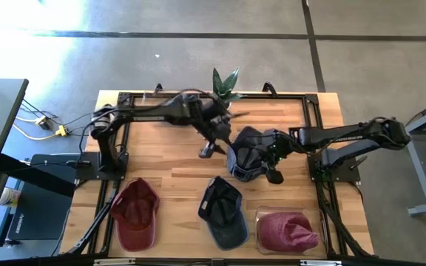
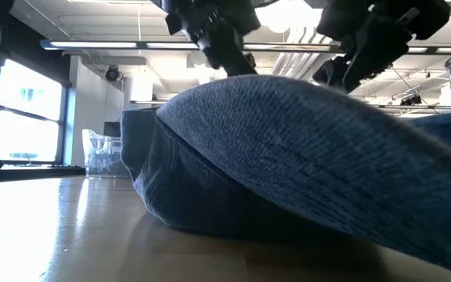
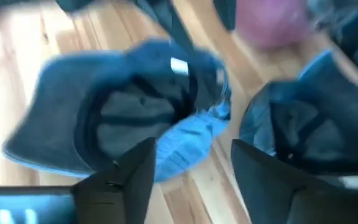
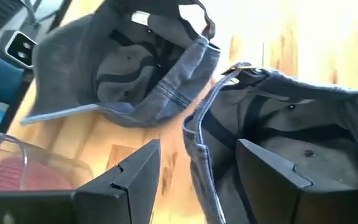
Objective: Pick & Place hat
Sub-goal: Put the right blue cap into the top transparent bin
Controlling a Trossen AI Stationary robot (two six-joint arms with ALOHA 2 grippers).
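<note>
Blue hat (image 1: pixel 248 151) between both arms, fingers parted.

A potted plant (image 1: pixel 225 83) stands at the wooden table's (image 1: pixel 176 159) far edge.

A lab or open workshop hall: a wooden surface (image 1: pixel 176 159) in a black frame stands on a polished concrete floor (image 1: pixel 198 59), with ceiling strip lights (image 2: pixel 92 45), exposed pipes (image 2: pixel 288 59) and tall windows (image 2: pixel 30 117) behind
</note>
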